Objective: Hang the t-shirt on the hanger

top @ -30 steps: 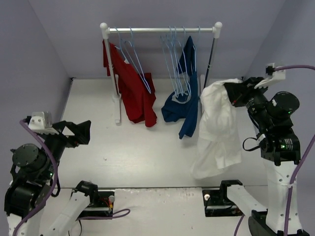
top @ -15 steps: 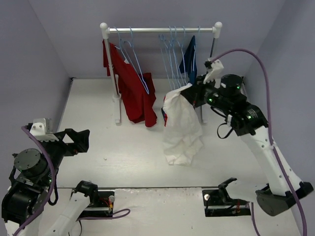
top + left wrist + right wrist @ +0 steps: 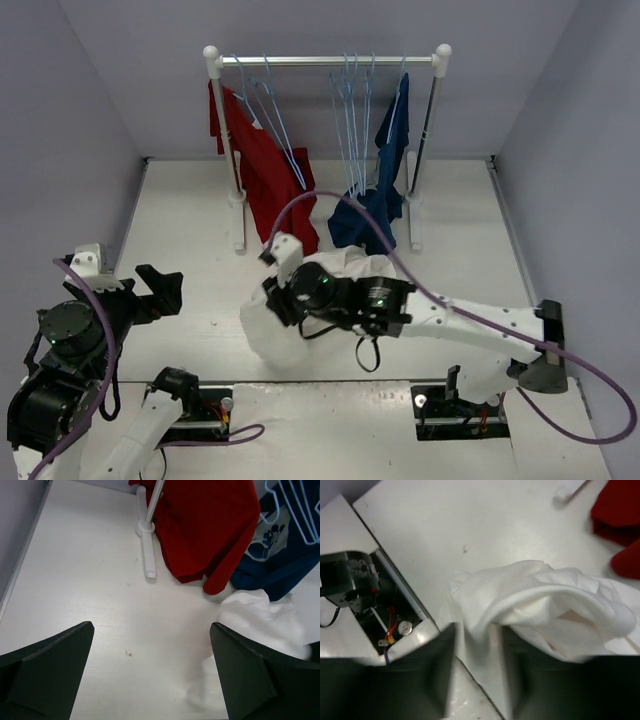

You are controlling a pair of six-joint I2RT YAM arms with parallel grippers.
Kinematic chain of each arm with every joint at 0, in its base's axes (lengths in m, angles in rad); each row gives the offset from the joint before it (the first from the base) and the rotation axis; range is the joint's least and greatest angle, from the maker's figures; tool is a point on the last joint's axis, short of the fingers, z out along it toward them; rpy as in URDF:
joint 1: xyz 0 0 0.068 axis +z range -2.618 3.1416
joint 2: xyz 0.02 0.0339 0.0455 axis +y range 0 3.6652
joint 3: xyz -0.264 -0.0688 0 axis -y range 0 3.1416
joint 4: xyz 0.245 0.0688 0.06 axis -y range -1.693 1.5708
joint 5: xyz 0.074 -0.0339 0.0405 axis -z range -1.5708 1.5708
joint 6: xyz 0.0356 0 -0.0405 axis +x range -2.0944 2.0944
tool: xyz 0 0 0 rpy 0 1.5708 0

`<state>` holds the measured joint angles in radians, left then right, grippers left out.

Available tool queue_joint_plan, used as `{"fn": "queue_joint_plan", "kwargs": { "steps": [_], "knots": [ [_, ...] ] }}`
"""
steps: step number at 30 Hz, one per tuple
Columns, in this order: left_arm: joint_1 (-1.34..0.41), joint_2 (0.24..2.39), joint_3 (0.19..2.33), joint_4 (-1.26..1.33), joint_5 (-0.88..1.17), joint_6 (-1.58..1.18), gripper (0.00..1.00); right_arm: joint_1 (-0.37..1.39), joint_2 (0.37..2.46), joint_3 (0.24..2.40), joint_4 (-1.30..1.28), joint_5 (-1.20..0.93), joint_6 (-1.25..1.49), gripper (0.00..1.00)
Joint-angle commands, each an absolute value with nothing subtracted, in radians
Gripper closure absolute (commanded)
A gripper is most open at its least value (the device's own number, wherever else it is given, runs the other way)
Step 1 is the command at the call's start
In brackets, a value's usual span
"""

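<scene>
Top external view. The right arm is raised, stretched out well above the table [image 3: 190, 200] toward the left side. The right claw [image 3: 270, 303] has white cloth hanging from it, the t-shirt [image 3: 262, 338]. The shirt is held up over the table surface. Most of it hangs beneath and just beyond the claw, and a second lobe shows behind the wrist.

Right wrist view. The frame is smeared and the fingers are dark and soft-edged. The jaws stand narrow, with a raised fold of the t-shirt running down into the gap between them, so it reads as pinched on the cloth. The rest of the shirt hangs ahead and to the right of the claw. To the claw's left is an arm base plate [image 3: 380, 605] with exposed wires. Far ahead and to the right, the hem of a red shirt [image 3: 620, 510] is in view.

Left wrist view. The left claw [image 3: 151, 626] has its jaws spread wide, with bare table showing between them. The t-shirt lies ahead and to the right, its edge just past the right finger and not touching it. Further ahead the red shirt hangs down to the table. A navy shirt [image 3: 280, 555] hangs to its right, ahead of the right finger. The foot of the clothes rack [image 3: 147, 555] stands ahead, left of the red shirt.

Top external view again. The rack stands far ahead of both claws, at the back of the table. Pale-blue hangers [image 3: 352, 100] hang on its rail, several of them bare in the middle. The red shirt hangs at the rail's left end and the navy shirt at its right. The t-shirt is on none of them and lies well apart from the rail, held above the table in the right claw.
</scene>
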<state>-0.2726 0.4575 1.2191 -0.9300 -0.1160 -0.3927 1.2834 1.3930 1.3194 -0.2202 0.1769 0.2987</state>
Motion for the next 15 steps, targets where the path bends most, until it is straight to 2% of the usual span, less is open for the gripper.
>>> {"fn": "queue_joint_plan", "kwargs": {
  "steps": [1,3,7,10,15],
  "knots": [
    [-0.27,0.465,1.16,-0.922,-0.07,-0.44,0.03,1.351,1.5,1.261,-0.133,0.304,0.371,0.41],
    [-0.27,0.472,1.131,-0.922,-0.037,-0.449,0.03,1.351,1.518,1.251,-0.133,0.338,0.355,0.33],
    [-0.27,0.498,1.086,-0.92,0.046,-0.463,0.03,1.312,1.459,1.215,-0.133,0.375,0.336,0.3],
    [-0.27,0.545,1.032,-0.915,0.147,-0.505,0.03,1.212,1.397,1.159,-0.133,0.344,0.299,0.31],
    [-0.273,0.655,0.9,-0.883,0.256,-0.578,0.03,1.033,1.373,1.047,-0.112,0.239,0.233,0.39]
  ]
}}
